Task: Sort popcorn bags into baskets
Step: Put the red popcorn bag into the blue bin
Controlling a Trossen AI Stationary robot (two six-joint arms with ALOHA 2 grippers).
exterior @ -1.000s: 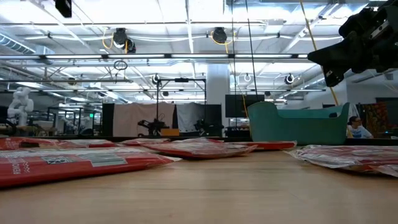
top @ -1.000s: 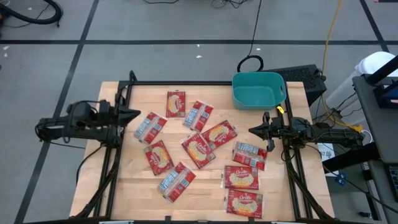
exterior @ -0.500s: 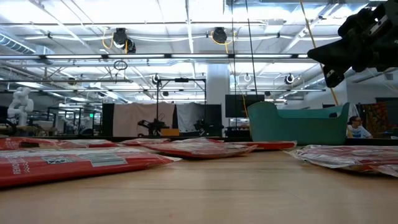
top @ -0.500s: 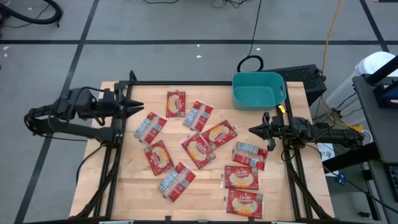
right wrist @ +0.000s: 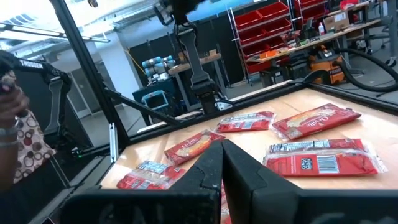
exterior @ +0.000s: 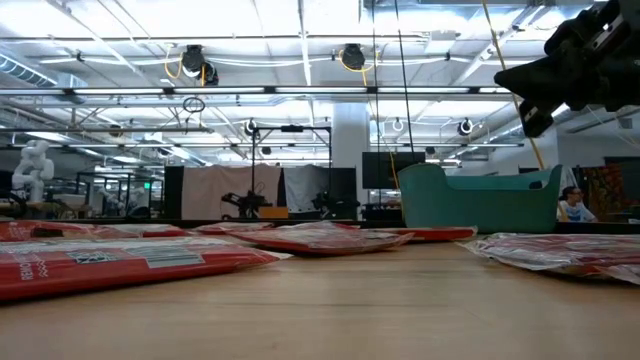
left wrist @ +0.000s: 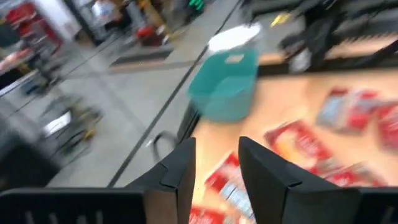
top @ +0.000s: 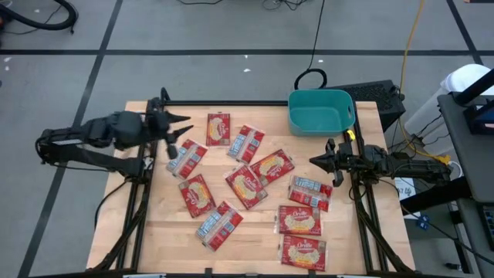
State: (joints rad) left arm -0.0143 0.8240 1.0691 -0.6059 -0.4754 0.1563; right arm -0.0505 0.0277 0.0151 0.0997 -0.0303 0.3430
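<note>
From above, a pale wood table (top: 262, 232) in a black frame stands on grey floor crossed by dark tape lines. Ten red bags (top: 247, 185) lie scattered flat across it, and the teal basket (top: 321, 110) sits at its far right corner with no bag in it. The left gripper (top: 179, 131) hangs over the table's far left part, fingers apart and holding nothing. The right gripper (top: 315, 161) waits at the right edge, fingers together. The low view shows bags lying on the wood, the basket behind, and a bright hall with ceiling lamps. The left wrist view is blurred; basket and bags are only smears. The right wrist view shows bags, red shelves, and a person's patterned sleeve (right wrist: 28, 146) cut off at the edge.
</note>
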